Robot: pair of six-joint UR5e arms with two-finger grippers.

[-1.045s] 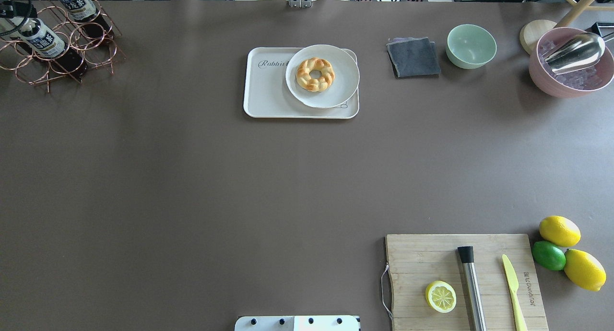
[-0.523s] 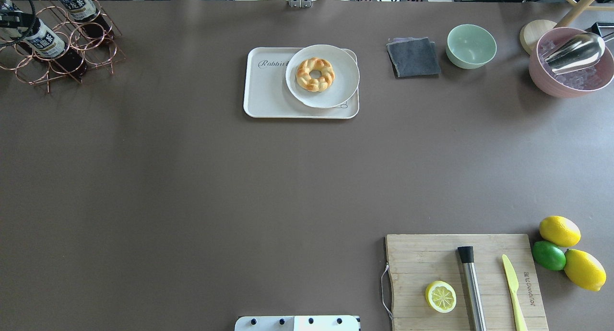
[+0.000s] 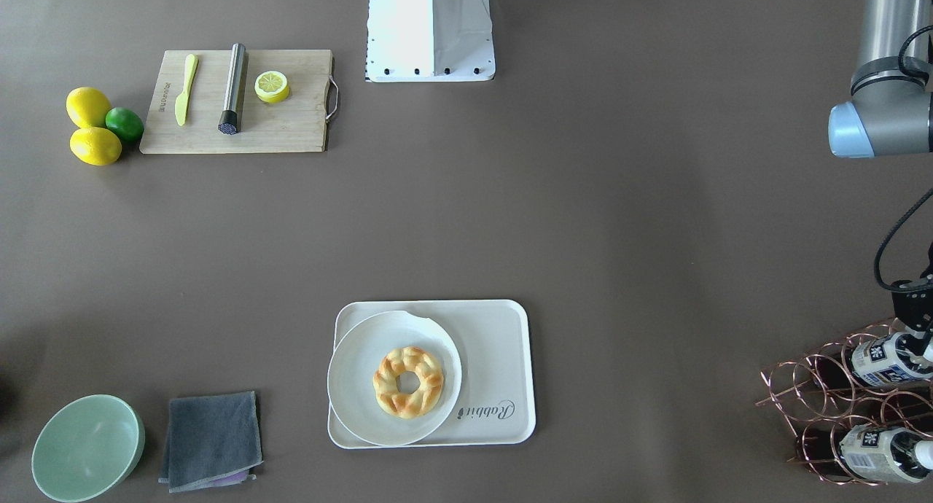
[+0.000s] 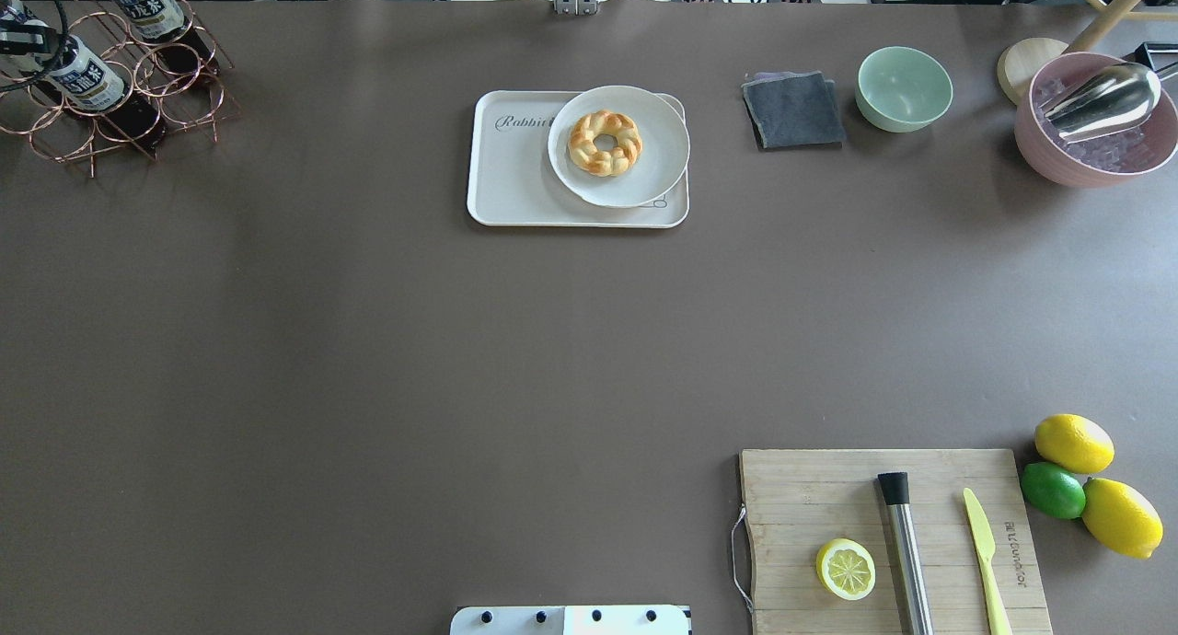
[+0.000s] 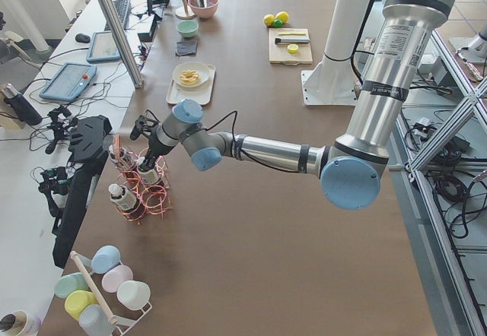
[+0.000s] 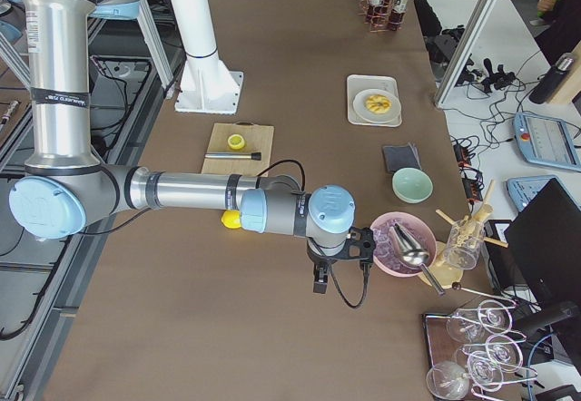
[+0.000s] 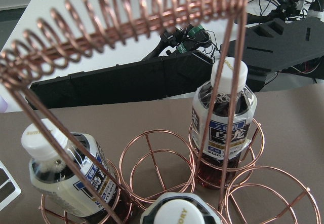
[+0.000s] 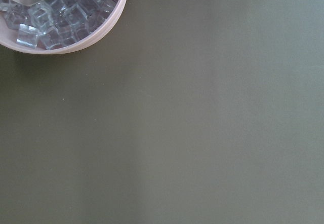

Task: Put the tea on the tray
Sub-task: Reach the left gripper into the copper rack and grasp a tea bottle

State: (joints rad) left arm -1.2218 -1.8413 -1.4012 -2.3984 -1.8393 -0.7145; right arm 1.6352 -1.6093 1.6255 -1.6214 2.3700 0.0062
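Left gripper had crept slightly toward the robot and the table's left edge over the last second. Tea and copper rack looked unmoved. Tea sat tilted in a rack ring at the far-left corner, well apart from the tray, with the gripper right at its cap end. Couldn't tell if the jaws were parted or clamped on the neck, since no view showed the fingers clearly. Right gripper hung beside the pink ice bowl, seen only from the side, so its state couldn't be told either.

Judged step: grasping tea for pull-out. Best to grip the cap/neck squarely and draw along the ring's axis. A sideways pull would likely drag the light wire rack. Coil handle across the rack needed clearance. On the tray only the strip by the "Rabbit" script was free. Plate with bread ring covered the rest.

Overhead clipped the gripper at the frame edge and showed two bottles clearly, while the left side view showed three. Only the left wrist cam showed a white cap just under the lens, probably tea's. Only front-facing showed the plate's notch.
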